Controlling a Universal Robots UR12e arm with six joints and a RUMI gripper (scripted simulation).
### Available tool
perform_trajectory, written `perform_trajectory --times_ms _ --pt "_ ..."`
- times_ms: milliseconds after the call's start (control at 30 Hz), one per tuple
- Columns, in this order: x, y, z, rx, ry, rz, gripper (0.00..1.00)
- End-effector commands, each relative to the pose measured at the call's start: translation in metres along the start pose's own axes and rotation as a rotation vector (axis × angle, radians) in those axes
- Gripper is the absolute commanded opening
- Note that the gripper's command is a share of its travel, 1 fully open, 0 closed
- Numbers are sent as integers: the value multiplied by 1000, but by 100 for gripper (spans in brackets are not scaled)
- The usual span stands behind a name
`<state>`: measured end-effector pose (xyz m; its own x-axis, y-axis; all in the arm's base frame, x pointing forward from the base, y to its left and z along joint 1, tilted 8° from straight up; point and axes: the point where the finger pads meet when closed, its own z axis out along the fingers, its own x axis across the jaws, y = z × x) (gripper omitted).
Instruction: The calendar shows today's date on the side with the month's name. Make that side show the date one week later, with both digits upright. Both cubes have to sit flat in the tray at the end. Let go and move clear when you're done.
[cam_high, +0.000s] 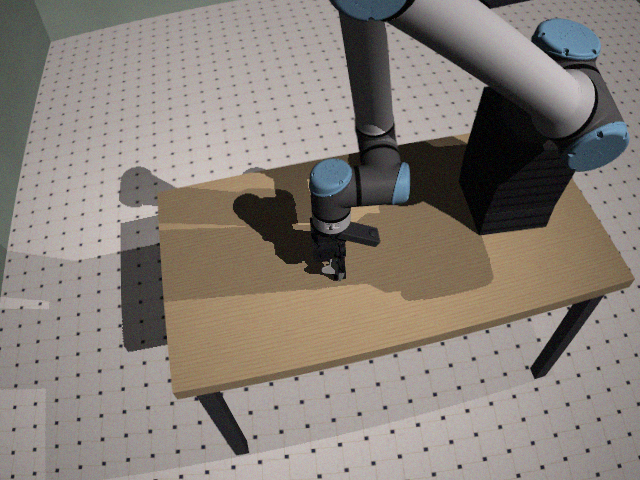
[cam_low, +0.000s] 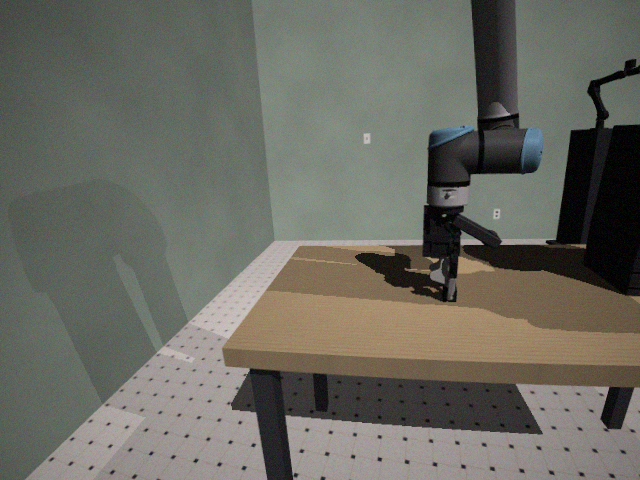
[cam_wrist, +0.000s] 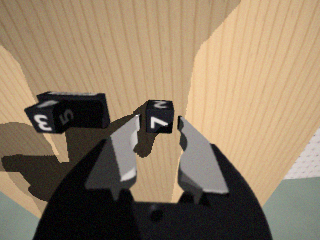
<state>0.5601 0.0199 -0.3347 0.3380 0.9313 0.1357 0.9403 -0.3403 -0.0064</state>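
In the wrist view a small black cube (cam_wrist: 160, 117) with a white 7 on its near face and a 2 on the face above rests on the wooden table (cam_wrist: 250, 75) (cam_high: 361, 330). My gripper (cam_wrist: 159, 116) (cam_high: 336, 272) (cam_low: 449, 290) is low at the table with a finger on each side of this cube; narrow gaps show on both sides, so it is open. To the left lies the black tray (cam_wrist: 92, 112) with the other cube (cam_wrist: 42, 121) at its left end, showing a 3 and a 5. In the top and exterior views the cubes and tray are hidden by the gripper and shadow.
The tall black robot base block (cam_high: 511, 175) (cam_low: 615, 206) stands on the table's back right corner. The arm's elbow and wrist hang over the table's middle. The table's front edge (cam_low: 413, 361) is some way from the gripper.
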Motion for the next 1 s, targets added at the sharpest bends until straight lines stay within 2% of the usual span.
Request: perform_trajectory --times_ms 0,167,367,433,700,967 --pt "0 0 -1 -1 0 0 29" --pt "0 0 -12 -1 0 0 29" --pt "0 0 -41 -1 0 0 29" --pt "0 0 -41 -1 0 0 29" --pt "0 0 -80 -1 0 0 29" --pt "0 0 -90 -1 0 0 29"
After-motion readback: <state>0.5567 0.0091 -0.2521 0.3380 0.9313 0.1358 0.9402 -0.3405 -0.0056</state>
